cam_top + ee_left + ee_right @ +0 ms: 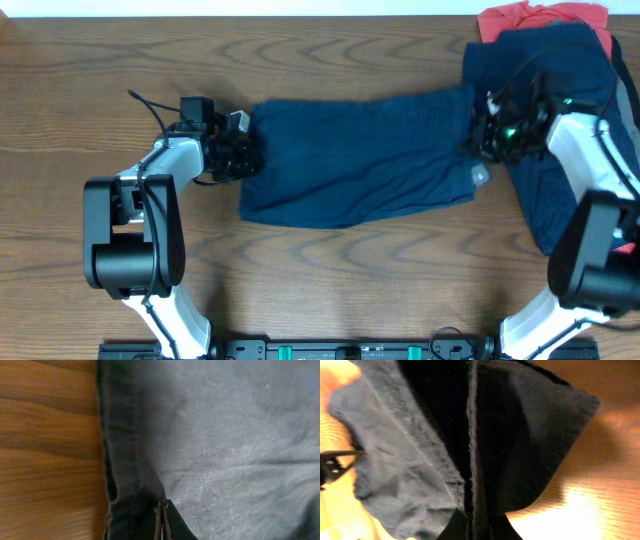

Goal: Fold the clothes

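Note:
A dark navy garment (360, 160) lies spread across the middle of the wooden table. My left gripper (240, 155) is shut on its left hem; the left wrist view shows the fingers (162, 522) closed on the stitched edge (120, 460). My right gripper (487, 135) is shut on the garment's right edge; the right wrist view shows the fingers (479, 522) pinching the middle of a navy fabric (520, 435) edge. A second navy garment (560, 110) lies at the right under my right arm. A coral-red garment (530, 17) peeks out at the back right.
The wooden table (330, 280) surrounds the cloth. The two arm bases stand at the front left (130, 250) and front right (600, 260). A black cable (150, 105) loops above the left wrist.

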`<state>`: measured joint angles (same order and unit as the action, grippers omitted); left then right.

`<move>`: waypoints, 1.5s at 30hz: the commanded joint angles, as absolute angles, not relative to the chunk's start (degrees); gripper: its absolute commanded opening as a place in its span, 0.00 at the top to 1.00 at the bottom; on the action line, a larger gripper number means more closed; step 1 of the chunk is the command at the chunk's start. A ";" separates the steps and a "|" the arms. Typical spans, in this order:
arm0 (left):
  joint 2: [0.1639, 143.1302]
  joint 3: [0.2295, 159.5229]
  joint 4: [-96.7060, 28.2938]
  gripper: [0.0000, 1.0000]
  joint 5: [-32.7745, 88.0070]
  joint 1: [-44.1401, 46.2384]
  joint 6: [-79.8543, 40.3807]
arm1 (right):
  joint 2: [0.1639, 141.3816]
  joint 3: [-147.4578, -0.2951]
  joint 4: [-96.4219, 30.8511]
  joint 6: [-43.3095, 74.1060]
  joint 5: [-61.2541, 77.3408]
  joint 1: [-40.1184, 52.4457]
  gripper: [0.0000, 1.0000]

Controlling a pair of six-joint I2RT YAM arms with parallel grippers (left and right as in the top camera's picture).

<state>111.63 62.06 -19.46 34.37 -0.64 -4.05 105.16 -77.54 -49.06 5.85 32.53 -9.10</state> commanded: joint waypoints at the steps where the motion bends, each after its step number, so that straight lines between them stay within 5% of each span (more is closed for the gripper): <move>1: 114.26 60.86 -20.43 0.94 33.01 0.78 -4.38 | 100.57 -81.73 -49.84 5.13 30.35 -5.65 0.99; 12: 114.26 60.86 -20.03 0.94 32.34 3.99 -4.38 | 101.41 -85.78 -40.05 22.39 14.24 17.96 0.99; 21: 114.26 60.86 -20.05 0.94 32.32 3.95 -4.38 | 108.07 -85.78 -29.43 28.86 14.41 29.61 0.99; 45: 114.21 60.88 -20.80 0.94 31.94 3.95 -4.64 | 116.60 -85.78 -14.94 34.28 16.03 39.46 0.99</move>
